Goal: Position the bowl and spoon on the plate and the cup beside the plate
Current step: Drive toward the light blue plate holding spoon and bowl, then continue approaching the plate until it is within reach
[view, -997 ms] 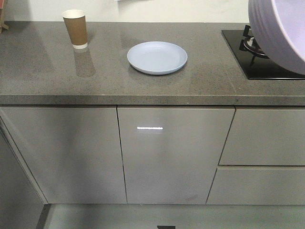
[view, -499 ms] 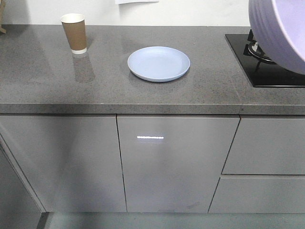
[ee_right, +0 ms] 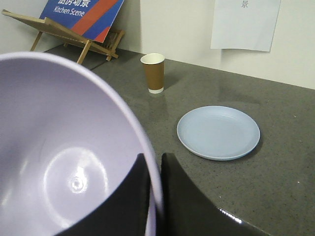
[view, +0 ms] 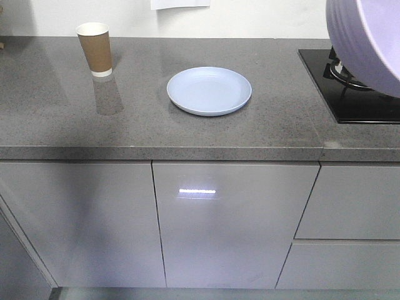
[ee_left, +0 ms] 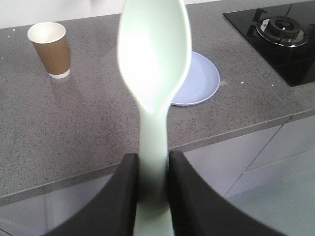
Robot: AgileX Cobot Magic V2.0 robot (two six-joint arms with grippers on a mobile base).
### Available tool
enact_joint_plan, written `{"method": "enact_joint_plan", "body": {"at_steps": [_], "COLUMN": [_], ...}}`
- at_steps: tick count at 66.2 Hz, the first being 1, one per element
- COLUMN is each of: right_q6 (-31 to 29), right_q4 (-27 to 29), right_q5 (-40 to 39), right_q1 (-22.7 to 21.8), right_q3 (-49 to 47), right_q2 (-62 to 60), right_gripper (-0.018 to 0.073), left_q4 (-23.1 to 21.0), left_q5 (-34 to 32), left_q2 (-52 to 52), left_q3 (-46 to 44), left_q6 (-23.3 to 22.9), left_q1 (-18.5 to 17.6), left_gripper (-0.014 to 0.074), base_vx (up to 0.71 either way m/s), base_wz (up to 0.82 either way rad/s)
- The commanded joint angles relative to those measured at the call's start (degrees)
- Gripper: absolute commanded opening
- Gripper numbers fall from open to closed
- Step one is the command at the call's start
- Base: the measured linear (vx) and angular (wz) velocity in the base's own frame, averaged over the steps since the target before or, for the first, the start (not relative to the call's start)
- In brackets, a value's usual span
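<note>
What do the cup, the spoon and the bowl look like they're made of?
The cup looks like paper: matte brown wall, white inside, rolled rim. The spoon is probably plastic: pale mint, smooth, with a soft sheen and no seams in view. The bowl is probably plastic too: lavender and glossy, with a bright highlight on its inner bottom.
</note>
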Motion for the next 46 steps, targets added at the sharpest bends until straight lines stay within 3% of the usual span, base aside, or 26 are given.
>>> {"method": "enact_joint_plan", "body": {"at_steps": [1,46], "right_q6": [-0.29,-0.29], "right_q4": [3.99,3.93], "right_q5": [0.78,0.78], "right_q1": [-0.19,-0.19], "right_q3": [-1.16,-1.16], "right_q2": [-0.61,-0.61], "right_gripper": [-0.0005,-0.0005], "left_q4": [-0.91,-0.91], "left_q5": [-3.41,-3.41], "left_q2": [-1.18,-1.18], "left_q3": [-1.36,-1.36], "left_q6": [-0.36,-0.36], "left_q1": [-0.25,-0.25], "left_gripper": [-0.0006,-0.0006], "base_vx": [0.06,0.04], "base_wz": [0.02,0.0]}}
